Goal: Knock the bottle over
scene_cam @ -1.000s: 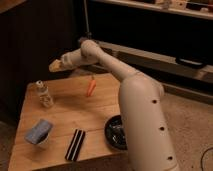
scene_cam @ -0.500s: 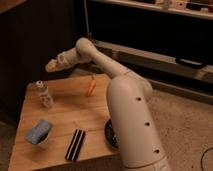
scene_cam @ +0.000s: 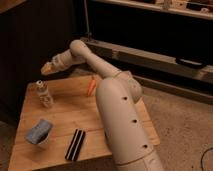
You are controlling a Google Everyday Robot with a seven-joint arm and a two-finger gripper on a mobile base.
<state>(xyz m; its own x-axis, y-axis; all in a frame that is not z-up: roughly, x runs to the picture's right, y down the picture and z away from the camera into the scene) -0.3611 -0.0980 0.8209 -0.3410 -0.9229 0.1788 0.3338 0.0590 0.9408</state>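
Camera view shows the gripper [scene_cam: 47, 67] in the air over the far left corner of the wooden table [scene_cam: 65, 117]; it is closed. It holds nothing that can be seen. Just below it and a little nearer the camera stands the bottle [scene_cam: 44, 94], upright on the table's left rear part, white cap on top, apart from the gripper. The white arm [scene_cam: 95, 62] runs from the gripper back to the right and down into the robot's thick body at the table's right edge. An orange object [scene_cam: 91, 87] lies near the far edge beside the arm. Nearer the front sit a white cup with blue cloth [scene_cam: 39, 132] and a black ridged object [scene_cam: 76, 144].
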